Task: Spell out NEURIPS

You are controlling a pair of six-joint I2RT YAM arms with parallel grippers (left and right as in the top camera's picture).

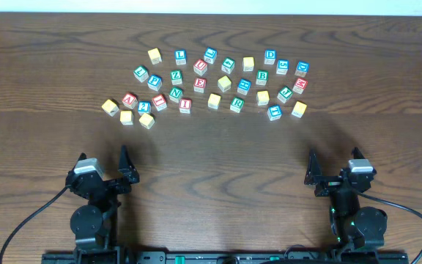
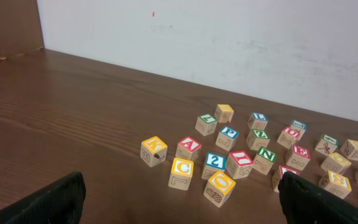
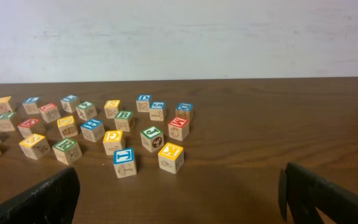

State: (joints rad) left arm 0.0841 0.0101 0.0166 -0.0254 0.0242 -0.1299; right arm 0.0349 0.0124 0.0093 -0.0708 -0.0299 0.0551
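Observation:
The lettered wooden cubes lie scattered across the far middle of the table. From overhead I read a green N [image 1: 175, 94], a red I [image 1: 185, 104], a red E [image 1: 199, 84], a green R [image 1: 237, 103], a blue P [image 1: 154, 81] and a red cube that looks like U [image 1: 200, 67]. Several yellow-faced cubes lie among them, one at the front [image 1: 214, 100]. The left wrist view shows the N [image 2: 266, 155] and I [image 2: 240, 163] close together. My left gripper [image 1: 104, 156] [image 2: 182, 208] and right gripper [image 1: 335, 157] [image 3: 182, 202] stand open and empty near the front edge, well short of the cubes.
Other cubes are mixed in: A [image 1: 129, 100], Z [image 1: 176, 76], L [image 1: 179, 55], D [image 1: 270, 55], B [image 1: 262, 75]. A blue T cube [image 3: 124, 162] and a yellow K cube [image 3: 171, 157] lie nearest the right gripper. A white wall [image 2: 229, 43] backs the table.

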